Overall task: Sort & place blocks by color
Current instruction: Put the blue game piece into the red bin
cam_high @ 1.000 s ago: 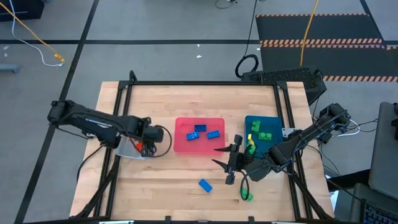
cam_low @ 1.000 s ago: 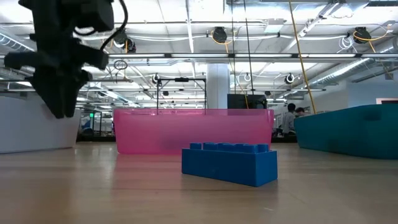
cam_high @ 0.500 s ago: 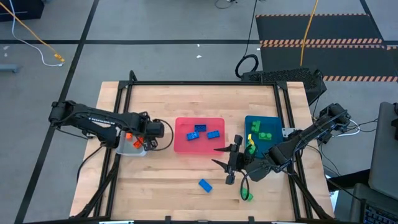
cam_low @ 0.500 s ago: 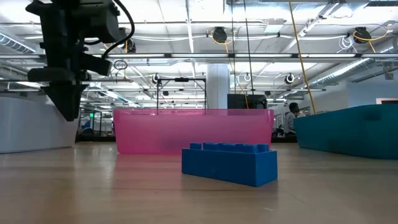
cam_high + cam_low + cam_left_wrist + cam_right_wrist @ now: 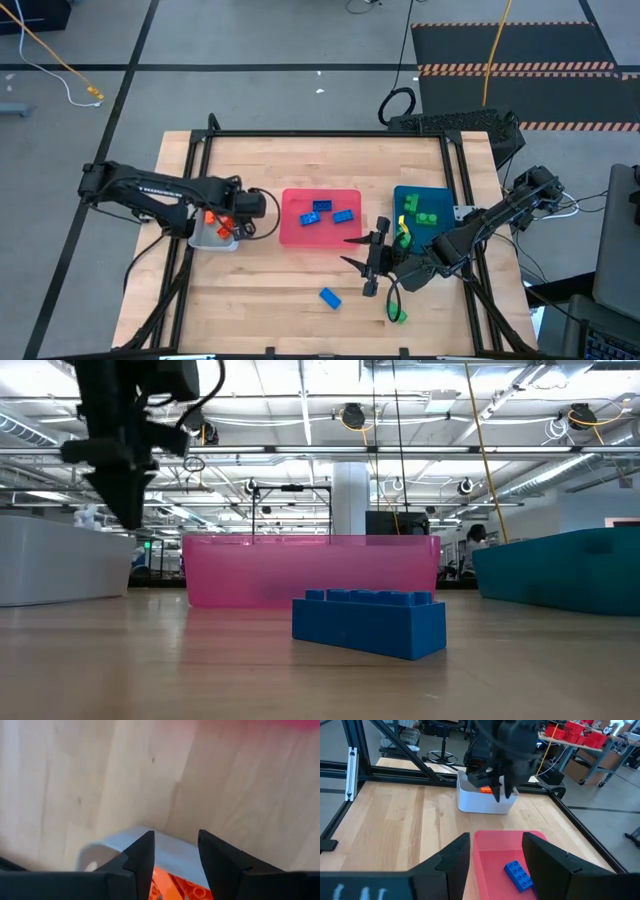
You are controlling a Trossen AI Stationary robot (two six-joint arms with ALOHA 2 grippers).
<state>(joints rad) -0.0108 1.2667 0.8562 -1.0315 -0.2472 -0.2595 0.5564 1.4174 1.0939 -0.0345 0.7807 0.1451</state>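
My left gripper (image 5: 240, 213) hangs open, pointing down, just above the grey tray (image 5: 205, 238). That tray holds orange blocks (image 5: 212, 219), which also show below the fingers in the left wrist view (image 5: 175, 885). Nothing is between the fingers (image 5: 175, 837). A blue block (image 5: 330, 297) lies flat on the table near the front edge, large in the low view (image 5: 368, 622). A green block (image 5: 398, 316) lies to its right. My right gripper (image 5: 352, 252) hovers open right of the pink tray, pointing toward it (image 5: 495, 850).
The pink tray (image 5: 320, 238) in the middle holds blue blocks (image 5: 320, 212). The teal tray (image 5: 440, 195) on the right holds green blocks (image 5: 422, 210). A black frame (image 5: 330, 133) borders the table. Bare wood lies in front of the trays.
My left gripper has risen from the grey tray and shifted a little toward the far edge and the pink tray. The orange blocks in the tray, partly covered by it before, now show beside it.
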